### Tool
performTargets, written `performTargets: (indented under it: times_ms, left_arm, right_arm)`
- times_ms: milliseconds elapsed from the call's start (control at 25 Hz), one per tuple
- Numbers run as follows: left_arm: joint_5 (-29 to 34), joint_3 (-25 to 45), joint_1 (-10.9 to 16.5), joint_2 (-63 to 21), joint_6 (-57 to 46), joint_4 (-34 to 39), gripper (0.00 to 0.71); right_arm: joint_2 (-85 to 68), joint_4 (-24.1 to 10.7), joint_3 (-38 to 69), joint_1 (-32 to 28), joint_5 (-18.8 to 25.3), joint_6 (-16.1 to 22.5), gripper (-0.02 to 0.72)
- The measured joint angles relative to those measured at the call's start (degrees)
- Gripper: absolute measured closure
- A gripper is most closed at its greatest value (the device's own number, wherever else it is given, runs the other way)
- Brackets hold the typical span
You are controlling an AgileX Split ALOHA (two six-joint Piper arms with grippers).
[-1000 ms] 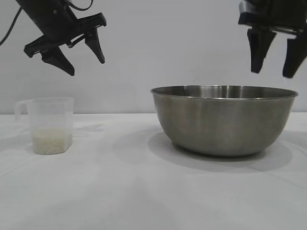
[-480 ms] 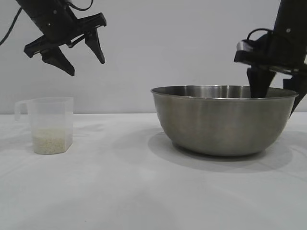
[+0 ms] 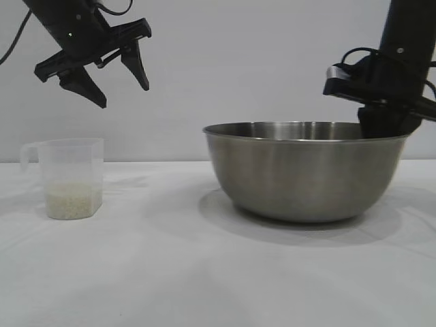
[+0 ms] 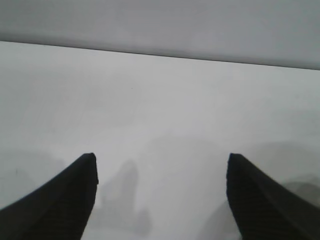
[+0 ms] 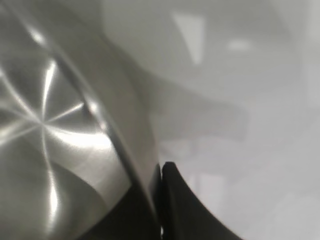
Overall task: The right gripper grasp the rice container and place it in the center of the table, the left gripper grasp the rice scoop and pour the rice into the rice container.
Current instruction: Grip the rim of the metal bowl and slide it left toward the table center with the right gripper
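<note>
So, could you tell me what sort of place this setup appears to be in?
Probably a robotics lab test bench rather than a kitchen: a bare white table against a blank wall, holding only a steel rice container and a plastic rice scoop, with the left gripper above and the right gripper at the container's rim.

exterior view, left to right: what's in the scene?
rice scoop holding rice, with the open left gripper above it → rice container → right gripper clamped on its right rim.
</note>
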Motion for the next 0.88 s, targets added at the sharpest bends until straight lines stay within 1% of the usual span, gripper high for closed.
performTargets:
  times_ms: [240,280,320,440,520,560,600,640,760,800,880]
  left_arm:
    - [0.00,0.00,0.00,0.00,0.00,0.00,0.235]
    - [0.00,0.00,0.00,0.00,0.00,0.00,0.235]
    - [0.00,0.00,0.00,0.00,0.00,0.00,0.235]
    - [0.00,0.00,0.00,0.00,0.00,0.00,0.235]
    - [0.00,0.00,0.00,0.00,0.00,0.00,0.235]
    - [0.00,0.00,0.00,0.00,0.00,0.00,0.235]
    - [0.04,0.00,0.00,0.00,0.00,0.00,0.235]
    - [0.04,0.00,0.00,0.00,0.00,0.00,0.235]
    - [0.27,0.00,0.00,0.00,0.00,0.00,0.235]
    - [0.41,0.00,0.00,0.00,0.00,0.00,0.235]
    - [0.53,0.00,0.00,0.00,0.00,0.00,0.235]
  right_arm:
    - [0.00,0.42,0.00,1.46,0.00,0.00,0.703]
    - [0.00,0.64,0.00,1.46,0.00,0.00,0.656]
    - [0.00,1.09,0.00,1.46,0.00,0.00,0.656]
    - [0.00,1.95,0.00,1.46,0.09,0.00,0.456]
    - [0.00,1.95,0.00,1.46,0.09,0.00,0.306]
    - [0.00,1.95,0.00,1.46,0.09,0.00,0.244]
    - [-0.39,1.95,0.00,1.46,0.09,0.00,0.204]
    - [-0.91,1.95,0.00,1.46,0.09,0.24,0.178]
    - [-3.82,1.67,0.00,1.34,0.13,1.00,0.189]
    - [-5.02,1.07,0.00,1.14,0.22,1.00,0.150]
    - [-7.33,-1.08,0.00,0.59,0.49,1.00,0.164]
